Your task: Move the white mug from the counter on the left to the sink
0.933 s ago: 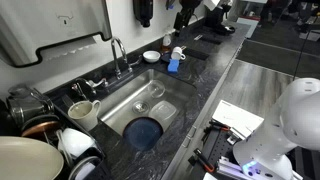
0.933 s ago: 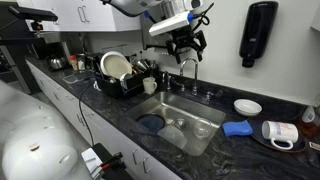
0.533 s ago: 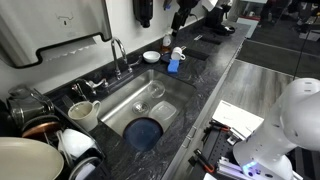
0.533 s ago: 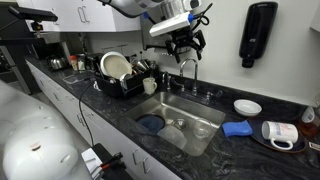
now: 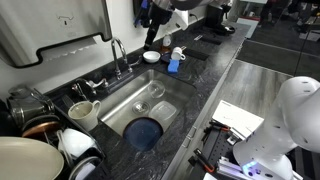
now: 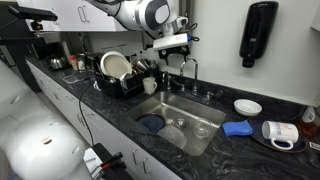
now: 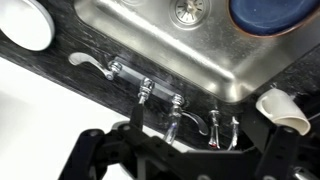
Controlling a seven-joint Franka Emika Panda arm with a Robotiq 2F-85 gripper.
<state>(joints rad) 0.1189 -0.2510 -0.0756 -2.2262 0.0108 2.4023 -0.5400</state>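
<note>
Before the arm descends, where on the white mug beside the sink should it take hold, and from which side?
Take the white mug by its wall at the rim, coming from above: it seems to stand upright, mouth open upward. Choose the side by the stacked dishes, since the handle appears to point away, toward the sink.

The arm (image 6: 125, 11) was made of smooth, rounded white shells. Its joint cap (image 6: 152, 14) was a pale grey disc set in a darker ring. Beneath the wrist sat a flat white plate (image 6: 170, 40), and the pincer (image 6: 166, 57) under it was matte black. In the wrist view the pincer (image 7: 178, 145) showed as a black silhouette of jointed linkage bars with gaps between them, ending in angular fingers (image 7: 88, 148). In an exterior view the wrist end (image 5: 155, 18) looked dark, and the link (image 5: 186, 5) behind it was white.
</note>
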